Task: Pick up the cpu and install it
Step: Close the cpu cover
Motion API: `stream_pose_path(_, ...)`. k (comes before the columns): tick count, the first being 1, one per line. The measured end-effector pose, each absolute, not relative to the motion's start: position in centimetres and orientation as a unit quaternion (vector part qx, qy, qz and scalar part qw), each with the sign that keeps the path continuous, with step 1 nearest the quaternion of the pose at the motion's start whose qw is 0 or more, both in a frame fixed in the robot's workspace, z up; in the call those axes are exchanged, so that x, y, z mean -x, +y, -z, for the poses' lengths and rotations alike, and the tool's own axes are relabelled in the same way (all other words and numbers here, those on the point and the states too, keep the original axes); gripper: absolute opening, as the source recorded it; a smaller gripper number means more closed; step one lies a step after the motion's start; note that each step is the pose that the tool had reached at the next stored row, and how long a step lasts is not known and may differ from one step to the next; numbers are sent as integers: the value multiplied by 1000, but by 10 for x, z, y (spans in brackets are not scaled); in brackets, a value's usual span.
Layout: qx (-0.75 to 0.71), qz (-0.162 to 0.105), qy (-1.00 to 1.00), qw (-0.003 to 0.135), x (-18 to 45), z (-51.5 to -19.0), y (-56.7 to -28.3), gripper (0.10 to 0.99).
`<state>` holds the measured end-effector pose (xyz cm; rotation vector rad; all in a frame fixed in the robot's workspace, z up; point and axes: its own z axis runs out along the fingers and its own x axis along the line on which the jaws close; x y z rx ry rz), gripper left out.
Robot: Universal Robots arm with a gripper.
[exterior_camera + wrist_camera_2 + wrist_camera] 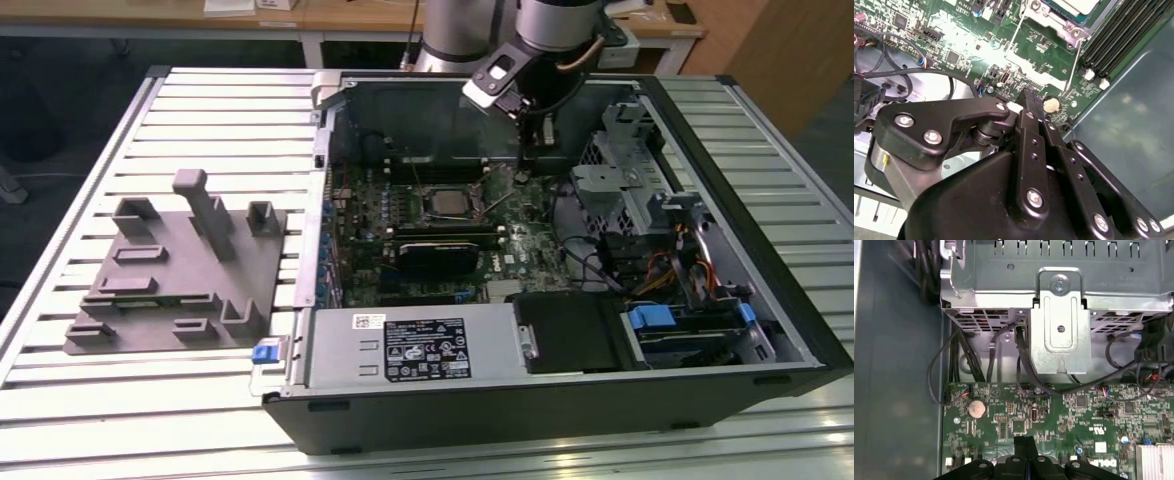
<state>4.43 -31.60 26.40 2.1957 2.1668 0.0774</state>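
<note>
1 flat, pale silvery cpu (1071, 4)

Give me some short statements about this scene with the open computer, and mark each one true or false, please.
1. The cpu lies in the socket on the motherboard. True.
2. The gripper holds the cpu. False: it is shut on nothing, over the motherboard.
3. A round coin battery sits on the motherboard near the gripper's tips. True.
4. The grey fixture stands inside the computer case. False: it stands on the slatted table, at the exterior view's left of the case.
</note>
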Motion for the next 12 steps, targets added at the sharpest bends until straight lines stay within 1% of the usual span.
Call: stream_pose_path(12,-711,-23,702,27,-48,-243,-316,106)
